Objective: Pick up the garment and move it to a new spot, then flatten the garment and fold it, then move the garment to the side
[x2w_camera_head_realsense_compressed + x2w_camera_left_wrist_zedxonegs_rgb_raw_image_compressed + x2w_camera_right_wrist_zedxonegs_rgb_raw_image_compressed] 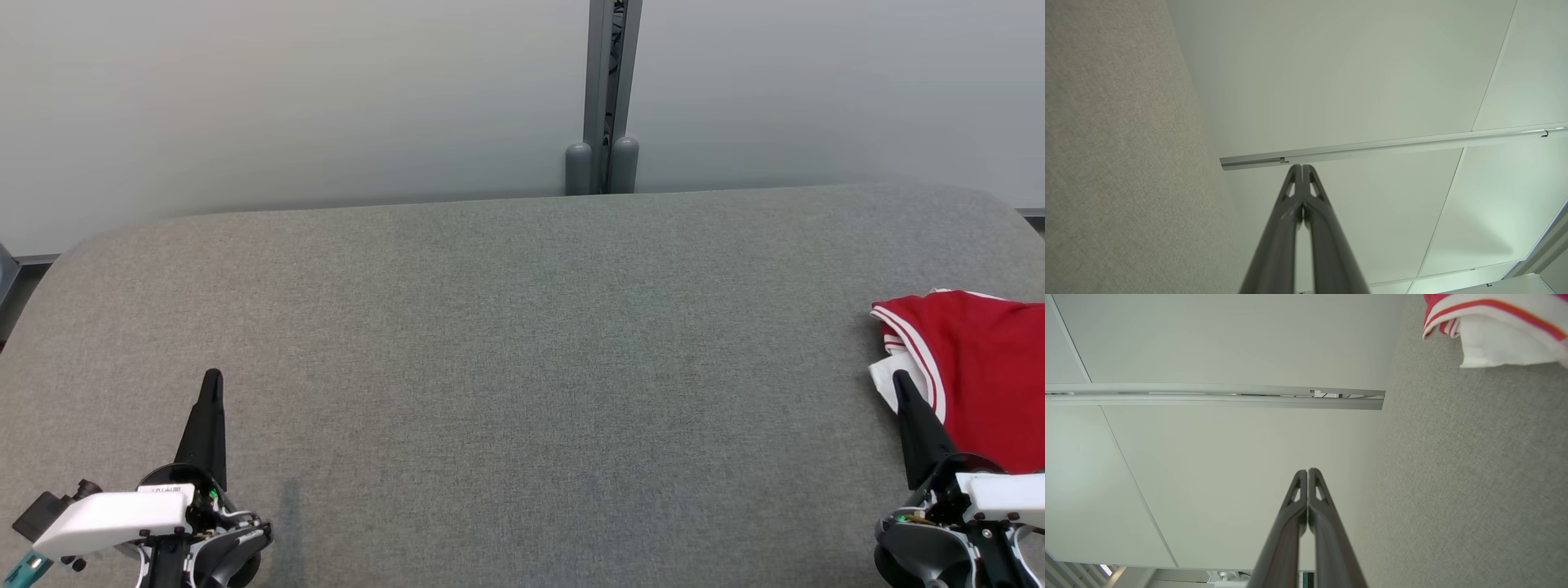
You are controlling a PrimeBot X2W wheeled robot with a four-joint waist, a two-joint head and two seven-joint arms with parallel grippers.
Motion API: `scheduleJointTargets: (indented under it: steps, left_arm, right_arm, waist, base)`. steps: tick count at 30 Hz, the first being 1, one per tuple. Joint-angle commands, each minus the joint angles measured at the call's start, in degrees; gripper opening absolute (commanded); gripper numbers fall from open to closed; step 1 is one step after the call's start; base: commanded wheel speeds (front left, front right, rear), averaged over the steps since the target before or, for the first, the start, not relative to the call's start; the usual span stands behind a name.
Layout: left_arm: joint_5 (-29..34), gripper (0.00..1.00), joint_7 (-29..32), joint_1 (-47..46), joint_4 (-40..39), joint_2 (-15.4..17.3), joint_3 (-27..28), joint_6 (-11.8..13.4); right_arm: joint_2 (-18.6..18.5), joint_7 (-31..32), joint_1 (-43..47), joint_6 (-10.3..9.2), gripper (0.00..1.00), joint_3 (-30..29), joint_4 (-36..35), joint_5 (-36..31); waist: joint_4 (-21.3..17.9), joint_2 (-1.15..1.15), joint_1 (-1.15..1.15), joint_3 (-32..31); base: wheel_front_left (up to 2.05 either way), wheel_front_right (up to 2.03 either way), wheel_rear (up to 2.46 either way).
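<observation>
Lying bunched at the right edge of the head view, the red fabric garment with white stripe trim and a white inner layer (980, 367) sits on the grey woven-fabric tabletop with rounded corners (522, 327), and the frame edge cuts part of it off. Rest of the tabletop bare grey weave.

Left gripper (212, 380), two long dark fingers on a white and black wrist housing, at lower left of the head view, pointing up the frame, well apart from the garment. Left wrist view: left gripper (1302, 167) has both fingers pressed together at the tips, nothing between them, tabletop (1106, 163) along the left side.

Right gripper (900, 380) at lower right of the head view, fingers pointing up the frame, tip overlapping the garment's white left edge from this angle. Right wrist view: right gripper (1307, 471) has its fingers together too, nothing pinched, and the garment (1494, 339) is in the upper right corner, clear of the fingertips, with tabletop (1474, 477) showing between them.

Behind the table, pale grey wall panels (286, 98) with a grey metal upright post (611, 82) at the join; the same post shows as a horizontal bar in the left wrist view (1372, 147) and the right wrist view (1208, 396)
</observation>
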Motion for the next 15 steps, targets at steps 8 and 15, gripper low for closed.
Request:
scheduleJointTargets:
  steps: [8, 15]
  left_arm:
    - [-0.06, 0.0, 0.21, -0.81, -0.19, 0.3, 0.21, -0.24]
    - [-0.06, 0.0, 0.21, -0.81, -0.19, 0.3, 0.21, -0.25]
  right_arm:
    - [-0.53, 0.19, -0.51, 0.02, 0.0, -0.07, -0.19, 0.15]
    - [-0.53, 0.19, -0.51, 0.02, 0.0, -0.07, -0.19, 0.15]
  waist:
    - [0.0, 0.0, 0.0, 0.0]
    - [0.0, 0.0, 0.0, 0.0]
  base:
    - [0.0, 0.0, 0.0]
    - [0.0, 0.0, 0.0]
